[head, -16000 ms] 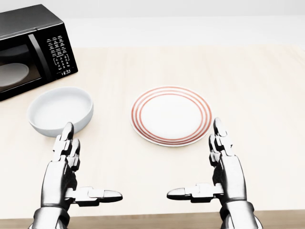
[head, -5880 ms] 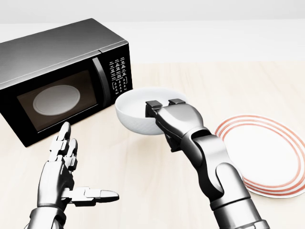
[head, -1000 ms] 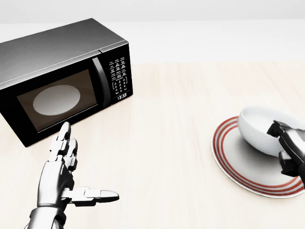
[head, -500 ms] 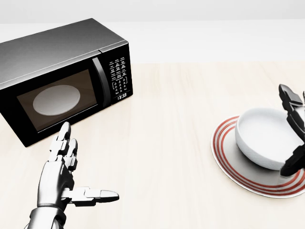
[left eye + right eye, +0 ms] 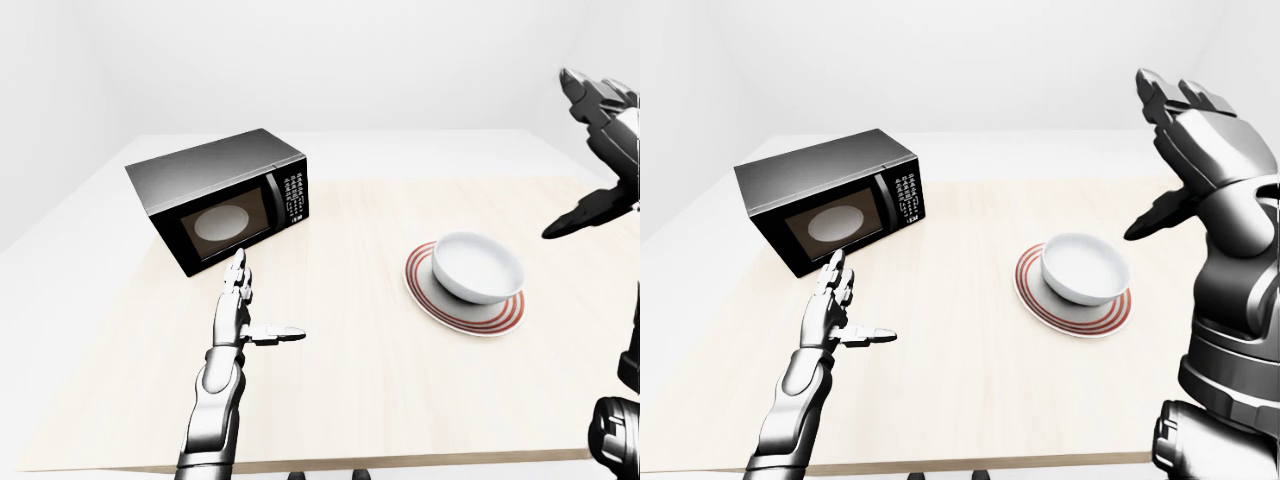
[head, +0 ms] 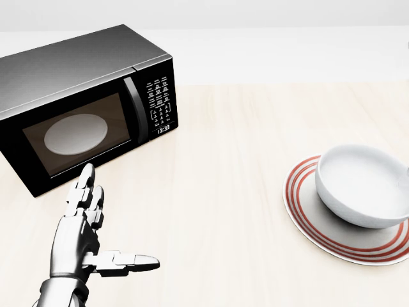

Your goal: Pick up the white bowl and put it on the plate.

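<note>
Bowl released, right hand lifting away.
The round white ceramic bowl (image 6: 362,185) is sitting on the red-ringed white plate (image 6: 308,220); the right hand (image 5: 1196,150), fingers now spread and empty, is withdrawing upward, so placement looks done.

On the microwave (image 6: 83,102), a small lit clock display (image 6: 163,129) at the foot of the control panel (image 6: 158,101), beside the door; digits too small and blurred to read with certainty, though a colon-split time seems shown. Above it, rows of white keypad markings, likewise too fine to make out. No brand name legible anywhere on the casing. No other text, labels, numbers or signs readable in any view.
</note>
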Robot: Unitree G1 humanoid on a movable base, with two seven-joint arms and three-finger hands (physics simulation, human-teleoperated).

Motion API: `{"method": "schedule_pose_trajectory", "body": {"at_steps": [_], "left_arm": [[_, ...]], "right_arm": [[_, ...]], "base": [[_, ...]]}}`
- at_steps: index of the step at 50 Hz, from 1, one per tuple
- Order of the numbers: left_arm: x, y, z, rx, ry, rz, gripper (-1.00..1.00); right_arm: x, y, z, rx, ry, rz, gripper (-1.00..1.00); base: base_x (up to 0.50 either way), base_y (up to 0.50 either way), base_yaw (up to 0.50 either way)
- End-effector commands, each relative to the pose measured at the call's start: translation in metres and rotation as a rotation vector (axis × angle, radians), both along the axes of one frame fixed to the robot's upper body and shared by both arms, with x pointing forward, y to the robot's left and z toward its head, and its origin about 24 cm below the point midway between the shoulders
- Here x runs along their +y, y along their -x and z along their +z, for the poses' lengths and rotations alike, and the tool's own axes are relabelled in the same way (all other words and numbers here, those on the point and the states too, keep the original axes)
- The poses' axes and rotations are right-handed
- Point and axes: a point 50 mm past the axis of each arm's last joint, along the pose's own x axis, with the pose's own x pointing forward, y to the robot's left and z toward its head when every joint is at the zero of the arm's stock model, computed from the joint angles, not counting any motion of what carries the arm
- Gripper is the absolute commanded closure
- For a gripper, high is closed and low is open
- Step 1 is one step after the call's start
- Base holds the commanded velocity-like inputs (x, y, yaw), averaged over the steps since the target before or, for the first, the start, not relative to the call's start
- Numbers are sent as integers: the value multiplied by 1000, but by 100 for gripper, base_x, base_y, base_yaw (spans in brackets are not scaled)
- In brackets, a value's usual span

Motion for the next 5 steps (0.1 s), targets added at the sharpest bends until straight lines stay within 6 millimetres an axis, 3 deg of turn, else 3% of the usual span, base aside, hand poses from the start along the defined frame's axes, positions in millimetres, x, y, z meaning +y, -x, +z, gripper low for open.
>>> {"method": "schedule_pose_trajectory", "body": {"at_steps": [1,5], "left_arm": [[0,0,0,0,0,0,-100],[0,0,0,0,0,0,-100]], "right_arm": [[18,39,70,-218,111,101,-100],[24,59,95,-309,171,131,-100]], "base": [[0,0,0],[0,0,0]]}}
